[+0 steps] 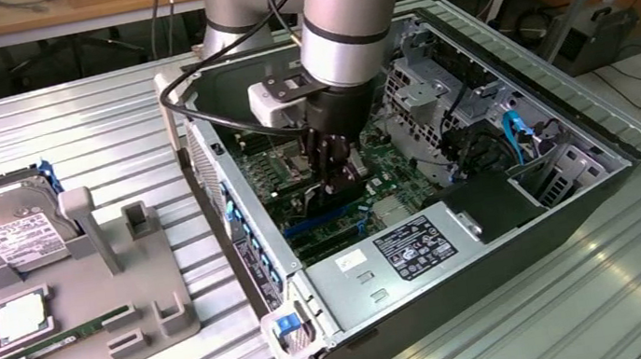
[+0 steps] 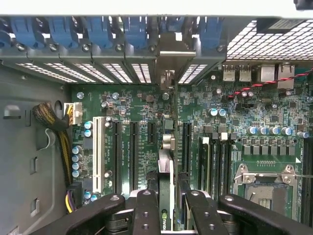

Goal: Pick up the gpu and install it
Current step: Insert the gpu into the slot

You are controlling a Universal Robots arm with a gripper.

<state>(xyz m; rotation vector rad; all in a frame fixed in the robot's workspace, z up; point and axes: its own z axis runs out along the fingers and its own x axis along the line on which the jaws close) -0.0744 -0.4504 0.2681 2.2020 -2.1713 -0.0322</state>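
While the arm reaches down into the open computer case [image 1: 575, 200], the gripper [image 2: 167, 205] is clamped on the gpu [image 2: 166, 176], card held edge-on over the motherboard [image 2: 142, 127] slots.

One open computer case [image 1: 575, 200], one gpu [image 2: 166, 171] held in the one tool [image 2: 166, 215], one hard drive [image 1: 7, 228], one grey holder tray [image 1: 162, 305], one green memory stick [image 1: 67, 337] and one square chip [image 1: 21, 318].
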